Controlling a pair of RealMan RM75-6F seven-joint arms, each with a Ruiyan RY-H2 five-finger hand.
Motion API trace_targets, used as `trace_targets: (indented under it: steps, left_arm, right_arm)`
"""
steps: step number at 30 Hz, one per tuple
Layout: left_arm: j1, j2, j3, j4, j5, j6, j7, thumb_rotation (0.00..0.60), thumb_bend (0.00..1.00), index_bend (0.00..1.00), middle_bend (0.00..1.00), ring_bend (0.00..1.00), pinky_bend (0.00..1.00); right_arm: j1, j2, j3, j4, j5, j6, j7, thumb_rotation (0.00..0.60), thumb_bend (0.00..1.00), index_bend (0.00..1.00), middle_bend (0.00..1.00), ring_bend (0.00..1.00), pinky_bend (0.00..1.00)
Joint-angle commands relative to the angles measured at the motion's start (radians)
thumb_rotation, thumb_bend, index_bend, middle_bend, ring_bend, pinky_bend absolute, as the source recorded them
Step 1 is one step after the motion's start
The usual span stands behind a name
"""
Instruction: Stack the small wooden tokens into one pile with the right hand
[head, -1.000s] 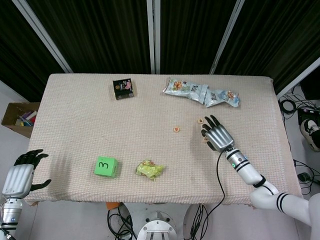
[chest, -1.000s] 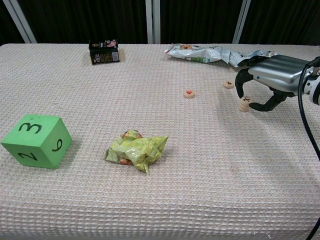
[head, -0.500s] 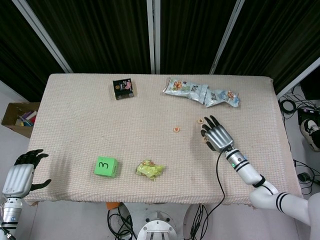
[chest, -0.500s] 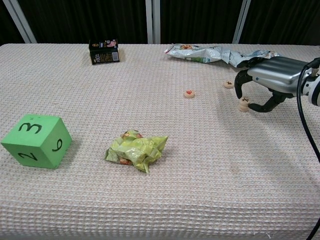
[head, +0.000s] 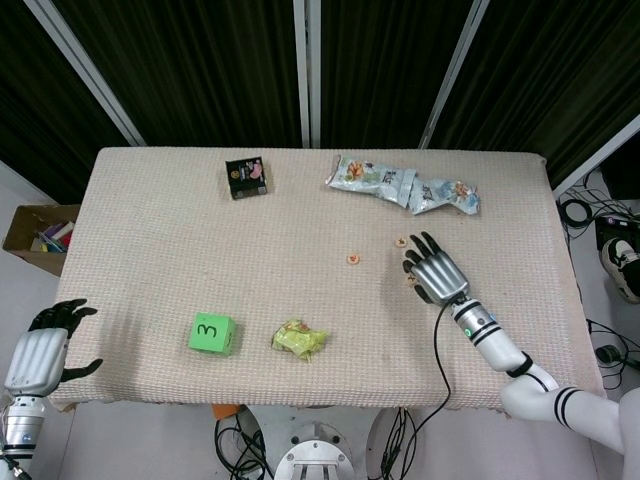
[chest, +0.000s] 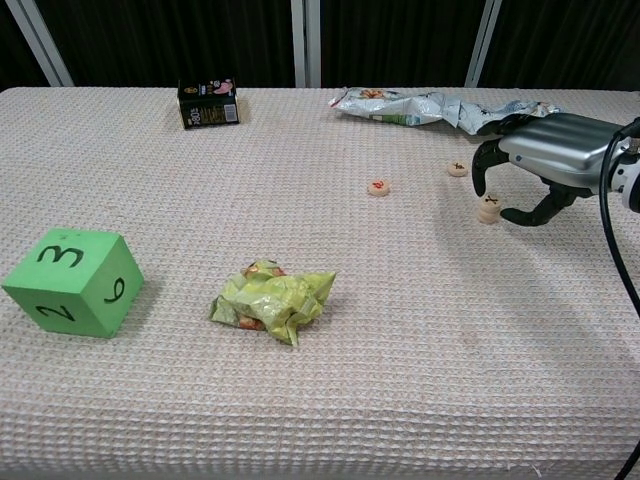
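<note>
Slightly rightward, my right hand (chest: 545, 150) is drifting, fingers (chest: 483, 158) curling open, holding nothing, beside the stacked token pile (chest: 489, 208); 2 tokens are lying left of them.

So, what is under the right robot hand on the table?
A small stack of wooden tokens stands on the table below the right robot hand, by its curled fingertips. How many tokens it holds is unclear; the palm covers whatever lies further under it.

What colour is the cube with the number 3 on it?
The cube is bright green with black numbers; the chest view shows it best.
</note>
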Motion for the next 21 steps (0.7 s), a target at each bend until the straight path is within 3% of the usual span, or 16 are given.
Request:
trace_targets:
  steps: [1, 4, 11, 16, 21]
  left_arm:
    - [0.0, 0.001, -0.001, 0.0, -0.001, 0.0, 0.0, 0.6, 0.0, 0.27, 0.15, 0.12, 0.17]
    - [0.002, 0.003, 0.0, 0.0, 0.0, 0.003, -0.002, 0.6, 0.0, 0.27, 0.15, 0.12, 0.17]
    - [0.004, 0.001, -0.002, 0.006, -0.004, 0.005, -0.011, 0.6, 0.0, 0.27, 0.15, 0.12, 0.17]
    - [0.002, -0.002, 0.0, 0.005, 0.007, 0.008, -0.007, 0.6, 0.0, 0.27, 0.15, 0.12, 0.17]
    - [0.002, -0.001, -0.003, 0.008, -0.006, 0.001, -0.009, 0.6, 0.0, 0.27, 0.15, 0.12, 0.17]
  right_arm:
    - [0.002, 0.005, 0.007, -0.009, 0.0, 0.005, 0.01, 0.6, 0.25, 0.36, 0.25, 0.01, 0.01]
    - [0.011, 0.032, 0.013, -0.043, -0.008, -0.002, 0.026, 0.6, 0.18, 0.32, 0.23, 0.01, 0.0]
    - [0.08, 0.069, 0.08, -0.119, 0.018, -0.047, -0.002, 0.6, 0.2, 0.31, 0.23, 0.0, 0.0]
    - [0.197, -0.02, 0.138, -0.04, 0.129, -0.198, -0.1, 0.6, 0.23, 0.34, 0.24, 0.0, 0.0]
    - [0.268, -0.124, 0.152, 0.077, 0.197, -0.268, -0.154, 0.6, 0.25, 0.35, 0.24, 0.0, 0.0]
